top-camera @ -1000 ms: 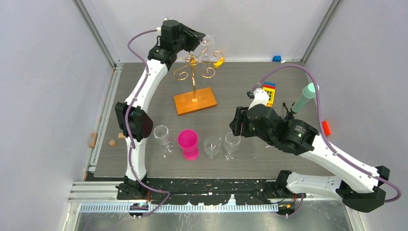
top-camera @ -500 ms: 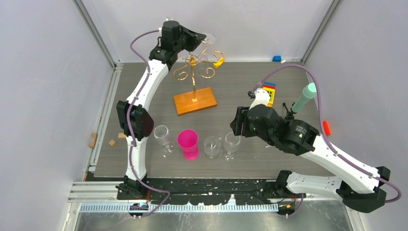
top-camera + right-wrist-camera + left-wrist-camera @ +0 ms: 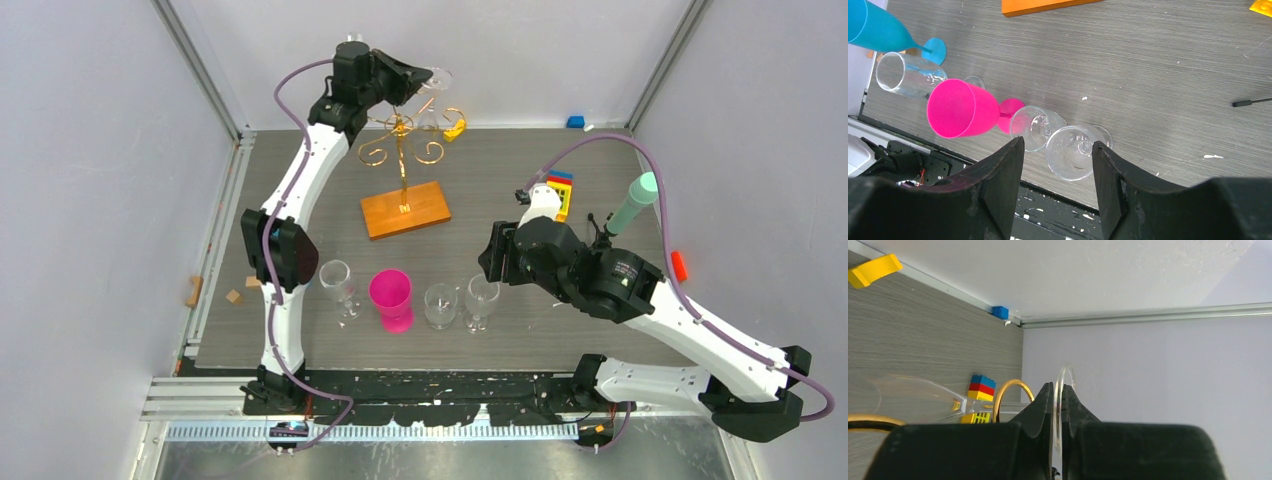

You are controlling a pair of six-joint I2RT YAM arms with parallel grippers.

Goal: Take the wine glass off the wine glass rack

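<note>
The wine glass rack (image 3: pixel 403 140) is a gold wire tree on an orange-brown wooden base (image 3: pixel 405 210) at the back of the table. A clear wine glass (image 3: pixel 430 100) hangs upside down from one of its arms. My left gripper (image 3: pixel 418 82) is up at the top of the rack, shut on the thin round foot of the wine glass (image 3: pixel 1064 376). In the left wrist view the foot stands edge-on between the left gripper (image 3: pixel 1058 388) fingers, with the bowl (image 3: pixel 908 397) and a gold loop of the rack (image 3: pixel 1009 385) to the left. My right gripper (image 3: pixel 492 262) (image 3: pixel 1058 142) is open and holds nothing, hovering over glasses near the front.
Near the front edge stand three clear glasses (image 3: pixel 338 282) (image 3: pixel 440 303) (image 3: pixel 481 297) and a pink cup (image 3: pixel 391 297). A coloured block stack (image 3: pixel 561 190) and a teal cup (image 3: pixel 634 204) are at the right. A yellow piece (image 3: pixel 456 128) lies behind the rack.
My left gripper has closed on the foot of the hanging wine glass and shifted slightly at the rack top. The right arm has stayed put.
</note>
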